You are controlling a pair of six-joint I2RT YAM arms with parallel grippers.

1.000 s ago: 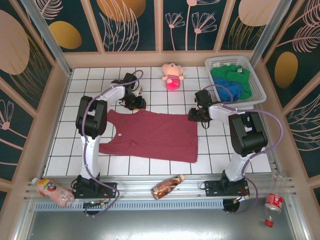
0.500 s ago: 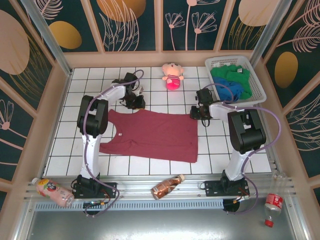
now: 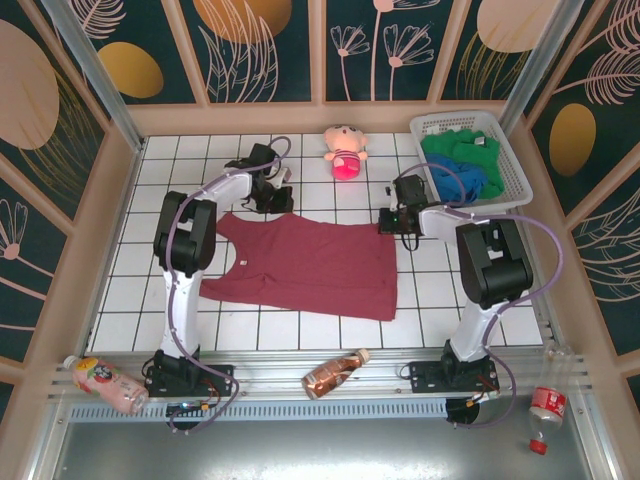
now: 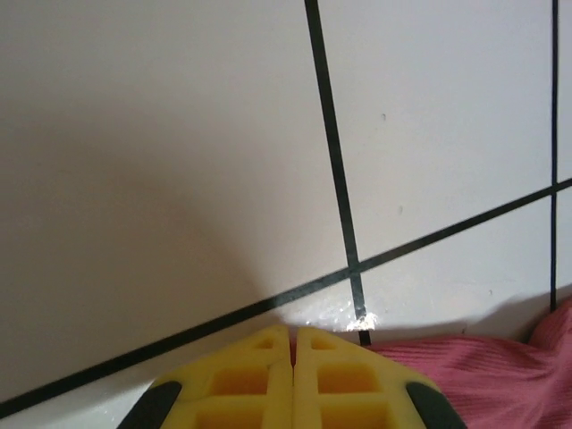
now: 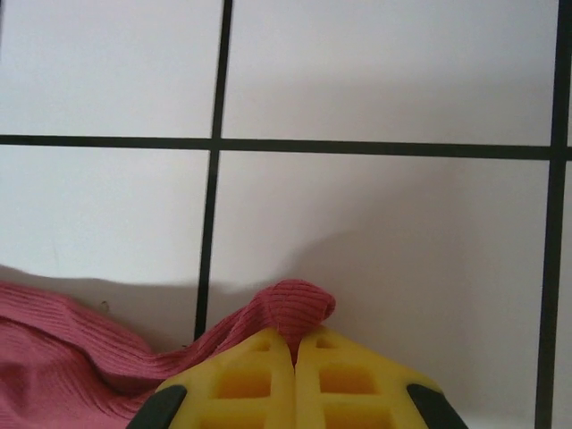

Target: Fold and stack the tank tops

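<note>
Maroon tank top (image 3: 310, 268) lay flat mid-counter (image 3: 140, 250). Its long axis ran left to right, straps toward the left arm's side and hem toward the right. Both pincers sat at its far edge, one per corner, so the whole cloth lay nearward of them. We judged the coming fold would bring that far edge toward the arm bases. Neither arm was nearer; each had its own corner.

Right pincer (image 5: 295, 344) was closed tight, with a small bump of maroon rib pinched at its tips. Left pincer (image 4: 293, 344) was closed too, tips almost meeting. In its wrist view the maroon cloth showed at the lower right, beside the tips, with a sliver between them too. We couldn't tell how much fabric it had; possibly a strap was caught underneath.

Green tank top (image 3: 450, 143) and blue tank top (image 3: 470, 182) sat bunched in the white basket (image 3: 518, 172) at far right, well apart from the maroon one. Both were crumpled, so their outlines were hard to read.
</note>
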